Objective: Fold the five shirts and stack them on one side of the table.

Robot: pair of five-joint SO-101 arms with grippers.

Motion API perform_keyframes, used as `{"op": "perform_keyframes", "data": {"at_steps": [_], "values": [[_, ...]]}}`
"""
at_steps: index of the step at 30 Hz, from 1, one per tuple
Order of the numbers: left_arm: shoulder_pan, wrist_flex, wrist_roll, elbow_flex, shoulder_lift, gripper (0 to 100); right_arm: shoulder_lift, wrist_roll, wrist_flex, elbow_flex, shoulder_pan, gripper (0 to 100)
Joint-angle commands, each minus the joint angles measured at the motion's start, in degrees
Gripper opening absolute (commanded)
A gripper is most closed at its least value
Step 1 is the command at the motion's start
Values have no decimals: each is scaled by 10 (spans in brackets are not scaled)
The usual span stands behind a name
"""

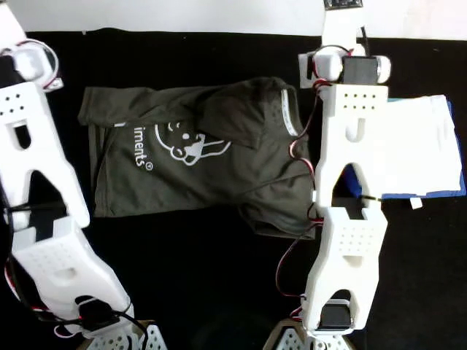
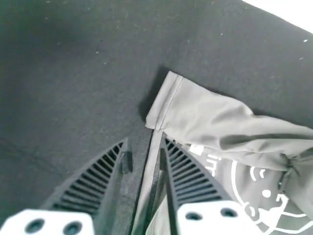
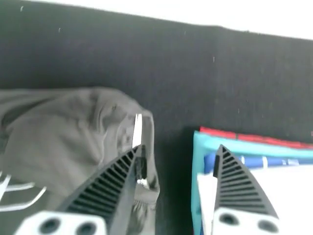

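Olive shirt (image 1: 219, 182) lies spread out in the middle of the black surface (image 1: 219, 284), seen from the high view. Its white print (image 1: 182, 142) faces up and its collar (image 1: 290, 109) points toward the right arm (image 1: 350, 146). One part is folded over the chest. The stack of folded shirts (image 1: 419, 153) sits at the right side, white on top with blue showing at its lower edge. The right arm stands between it and the olive shirt. The left arm (image 1: 36, 146) runs along the left edge, just beside the shirt's far end.

From the left wrist, the left end effector (image 2: 144, 142) is released, its jaws parted. A strip of the olive shirt (image 2: 220, 127) runs between them, and a hemmed edge (image 2: 166, 103) lies just beyond the tips on the surface (image 2: 73, 73).

From the right wrist, the right end effector (image 3: 181, 147) is partly open and grasps nothing. One fingertip hangs at the collar (image 3: 139, 122) of the olive shirt (image 3: 73, 132). The other is over the near corner of the stack of folded shirts (image 3: 254, 147), whose red, teal, blue and white layers show. Bare surface (image 3: 146, 49) shows between shirt and stack.
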Motion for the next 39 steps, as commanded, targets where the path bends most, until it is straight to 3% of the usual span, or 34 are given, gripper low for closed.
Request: {"op": "perform_keyframes", "data": {"at_steps": [1,5,11,16,25,32,35,39], "values": [[20,115,-33,-33,-57,109,-7,-6,73,-86,5,221],[46,229,-75,-29,-70,109,-7,-5,147,-158,2,221],[36,230,-77,56,-91,109,-38,-5,164,-172,0,221],[41,221,-87,246,-156,105,-140,26,164,-35,-15,221],[61,-127,-88,761,-325,108,-321,83,160,286,-27,220],[54,-400,-88,985,-364,108,-330,91,132,437,-32,220],[29,-455,-90,1015,-364,108,-333,91,96,509,-41,220],[-11,-457,-126,1016,-364,108,-334,89,53,583,-51,220]]}}
